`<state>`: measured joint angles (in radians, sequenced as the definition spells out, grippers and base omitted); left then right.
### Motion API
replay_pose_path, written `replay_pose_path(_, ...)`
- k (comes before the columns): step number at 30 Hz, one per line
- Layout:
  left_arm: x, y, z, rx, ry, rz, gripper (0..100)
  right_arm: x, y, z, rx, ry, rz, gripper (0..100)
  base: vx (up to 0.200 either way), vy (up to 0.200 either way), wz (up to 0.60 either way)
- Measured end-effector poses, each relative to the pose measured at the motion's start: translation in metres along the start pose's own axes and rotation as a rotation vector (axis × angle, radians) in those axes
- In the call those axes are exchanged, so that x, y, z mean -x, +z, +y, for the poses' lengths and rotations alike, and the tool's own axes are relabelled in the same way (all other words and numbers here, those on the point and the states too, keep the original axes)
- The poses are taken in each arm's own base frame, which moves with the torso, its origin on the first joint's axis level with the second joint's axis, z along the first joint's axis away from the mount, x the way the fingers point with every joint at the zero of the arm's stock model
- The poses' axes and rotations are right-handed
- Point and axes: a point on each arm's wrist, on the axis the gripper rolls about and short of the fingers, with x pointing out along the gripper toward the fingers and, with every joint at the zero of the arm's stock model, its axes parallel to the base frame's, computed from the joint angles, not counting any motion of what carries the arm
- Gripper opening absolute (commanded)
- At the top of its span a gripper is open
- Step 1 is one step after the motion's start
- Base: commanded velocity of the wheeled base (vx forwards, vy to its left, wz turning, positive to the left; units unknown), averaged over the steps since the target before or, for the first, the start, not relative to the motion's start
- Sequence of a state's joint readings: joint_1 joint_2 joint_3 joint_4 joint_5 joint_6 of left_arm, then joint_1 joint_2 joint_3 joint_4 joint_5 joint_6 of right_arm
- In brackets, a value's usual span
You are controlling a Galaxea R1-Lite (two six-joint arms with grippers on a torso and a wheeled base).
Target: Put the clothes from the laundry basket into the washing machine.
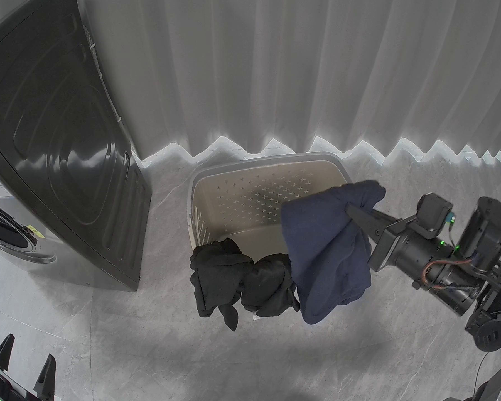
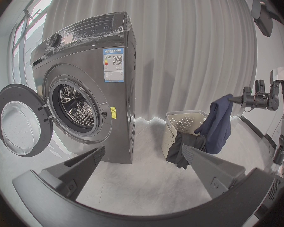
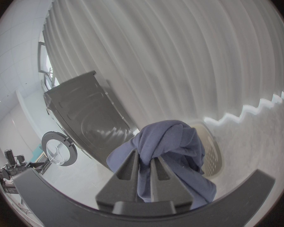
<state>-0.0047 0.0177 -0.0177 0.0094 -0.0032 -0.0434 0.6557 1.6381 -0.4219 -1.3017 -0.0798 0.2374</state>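
Note:
A beige laundry basket [image 1: 217, 182] stands on the floor before the curtain. A black garment [image 1: 236, 282] hangs over its near rim. My right gripper [image 1: 357, 214] is shut on a navy blue garment [image 1: 325, 252], which hangs lifted above the basket's right side; the same blue garment [image 3: 173, 142] bunches around the fingers [image 3: 129, 167] in the right wrist view. The grey washing machine [image 2: 94, 85] stands at the left with its round door [image 2: 20, 120] swung open and the drum [image 2: 75, 106] showing. My left gripper [image 2: 142, 156] stays open and raised, well above the floor at the front left, facing the machine and the basket [image 2: 183, 123].
A white curtain [image 1: 295, 57] hangs behind the basket and the machine. Bare grey floor [image 1: 150, 341] lies between the basket, the machine and my left gripper [image 1: 25, 357].

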Motion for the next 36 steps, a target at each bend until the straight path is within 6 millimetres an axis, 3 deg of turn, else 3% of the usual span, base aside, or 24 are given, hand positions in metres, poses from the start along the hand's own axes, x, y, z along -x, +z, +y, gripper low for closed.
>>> replay_pose_path(6, 0.000, 0.000, 0.000, 0.001, 0.000, 0.000, 100, 0.015, 0.019, 0.004, 0.049, 0.022, -0.063, 0, -0.200, 0.000, 0.00)
replay_pose_path(12, 0.000, 0.000, 0.000, 0.005, 0.000, 0.000, 100, 0.021, 0.022, 0.003, 0.071, 0.008, -0.078, 0, 0.000, 0.000, 0.00)
replay_pose_path(36, 0.000, 0.000, 0.000, 0.009, 0.000, 0.000, 100, 0.022, 0.025, 0.003, 0.065, -0.006, -0.103, 0, 0.000, 0.200, 0.00)
